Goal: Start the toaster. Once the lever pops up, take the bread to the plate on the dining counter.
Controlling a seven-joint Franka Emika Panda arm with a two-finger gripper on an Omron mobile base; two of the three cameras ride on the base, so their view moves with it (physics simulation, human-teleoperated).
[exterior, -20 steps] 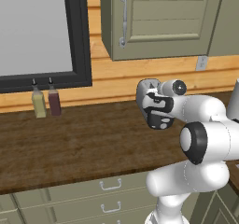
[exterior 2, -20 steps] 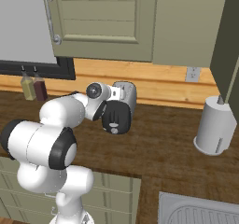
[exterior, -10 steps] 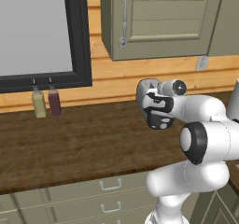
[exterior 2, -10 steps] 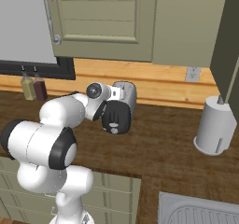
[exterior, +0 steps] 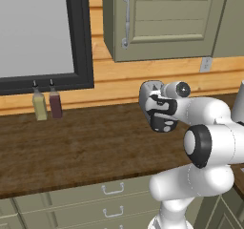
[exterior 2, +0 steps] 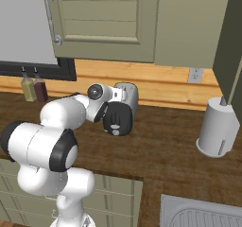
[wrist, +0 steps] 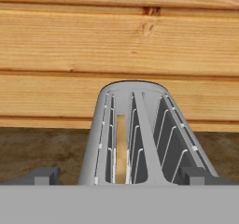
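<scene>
The light-grey toaster point(exterior 2: 129, 96) stands on the wood-topped counter against the plank wall, its black end panel point(exterior 2: 116, 119) facing the room. In the hand view I look along the toaster's top point(wrist: 140, 125). A pale tan slice of bread point(wrist: 121, 146) sits deep in its left slot. My gripper point(wrist: 120, 177) hovers over the panel end of the toaster, open, with one fingertip point(wrist: 44, 175) on each side of the body and nothing held. The plate and the dining counter are out of view.
Two small bottles point(exterior: 40, 106) point(exterior: 55, 104) stand at the wall under the dark-framed window. A grey paper-towel roll point(exterior 2: 217, 129) stands to the toaster's right, and a sink point(exterior 2: 203, 214) lies near the front. A cabinet point(exterior: 162, 18) hangs above the toaster.
</scene>
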